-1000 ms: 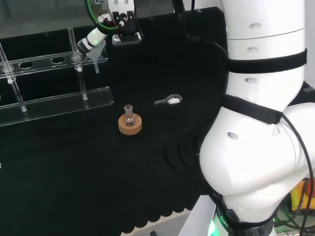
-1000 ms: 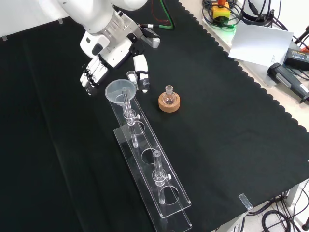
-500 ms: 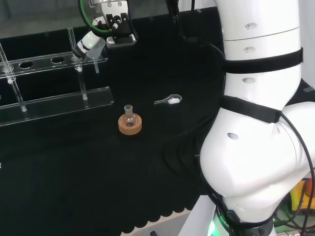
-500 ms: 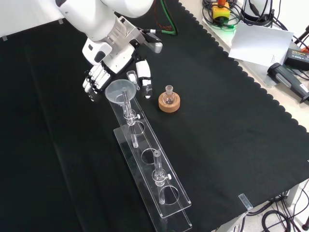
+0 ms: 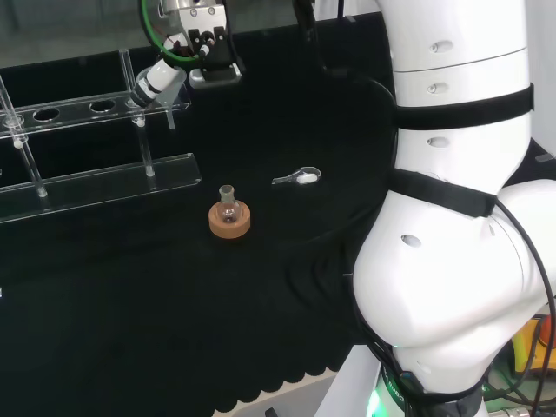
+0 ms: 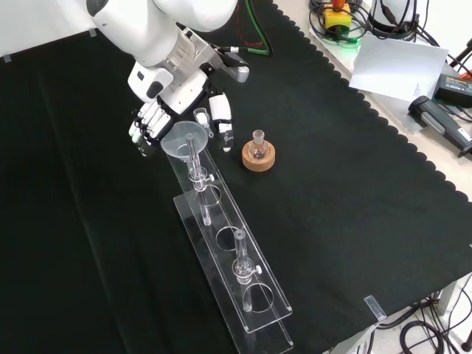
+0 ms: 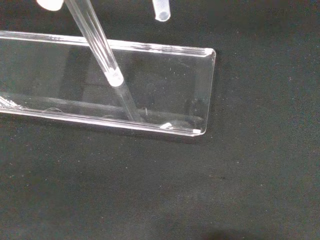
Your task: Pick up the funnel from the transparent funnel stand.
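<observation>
fingers bracket the funnel, grasp not yet closed

fingers (image 6: 147, 124) hang relaxed and spread on the left of the funnel (image 6: 184, 139) in the front view, with the thumb (image 6: 221, 122) down on its right, so the hand (image 6: 177, 110) straddles the funnel's wide mouth. nothing is pinched as far as these views show; whether any pad is already touching the rim, i cannot tell. the funnel sits in the end hole of the transparent funnel stand (image 6: 254, 310), at the end nearest the arm, its stem passing down through the top shelf. in the wrist view the stem's tip (image 7: 161, 11) hangs free above the stand's base plate.

to do this step well, i judge the hand should settle a little lower so that fingers and thumb meet the cone below its rim, then close evenly from both sides. a one-sided push would tip the funnel in its hole or nudge the light stand across the black cloth (image 6: 354, 184). once held, the lift should go straight up along the stem's line until the tip clears the shelf; dragging sideways too early would catch the stem on the hole's edge.

the small flask on its cork ring (image 6: 258, 156) stands near, on the thumb side, so any swing after the lift should keep away from it.
</observation>
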Robot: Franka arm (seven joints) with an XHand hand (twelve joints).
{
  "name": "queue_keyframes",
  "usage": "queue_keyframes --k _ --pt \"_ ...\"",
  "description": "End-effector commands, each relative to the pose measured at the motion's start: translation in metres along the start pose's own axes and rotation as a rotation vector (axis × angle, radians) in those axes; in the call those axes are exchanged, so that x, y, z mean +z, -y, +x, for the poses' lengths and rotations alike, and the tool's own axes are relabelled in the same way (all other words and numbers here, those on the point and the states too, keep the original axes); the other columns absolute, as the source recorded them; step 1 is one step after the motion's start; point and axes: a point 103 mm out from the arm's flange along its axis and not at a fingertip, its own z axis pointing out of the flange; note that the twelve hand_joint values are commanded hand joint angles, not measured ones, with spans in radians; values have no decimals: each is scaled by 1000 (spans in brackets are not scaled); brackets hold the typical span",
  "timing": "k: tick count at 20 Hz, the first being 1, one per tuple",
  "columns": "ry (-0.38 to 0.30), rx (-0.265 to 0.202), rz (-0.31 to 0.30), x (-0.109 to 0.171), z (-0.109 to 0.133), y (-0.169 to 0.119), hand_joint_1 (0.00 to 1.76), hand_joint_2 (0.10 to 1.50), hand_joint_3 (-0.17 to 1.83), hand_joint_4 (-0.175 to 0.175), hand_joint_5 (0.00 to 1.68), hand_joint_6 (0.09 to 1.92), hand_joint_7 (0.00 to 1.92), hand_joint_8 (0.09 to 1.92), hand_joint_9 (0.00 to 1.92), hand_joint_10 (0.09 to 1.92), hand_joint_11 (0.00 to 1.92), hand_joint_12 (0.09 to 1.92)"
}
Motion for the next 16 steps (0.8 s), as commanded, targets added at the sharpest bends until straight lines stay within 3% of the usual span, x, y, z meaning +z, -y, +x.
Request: queue_keyframes --k 1,8,16 --pt "5 -9 -37 -1 -8 1 427 700 30 -105 0 87 137 142 38 143 0 87" --pt "-12 -4 -83 -4 -11 2 476 729 31 -94 0 87 162 355 0 510 0 87" --pt "-2 -7 -90 -3 -8 1 495 728 31 -85 0 87 171 486 0 637 0 87"
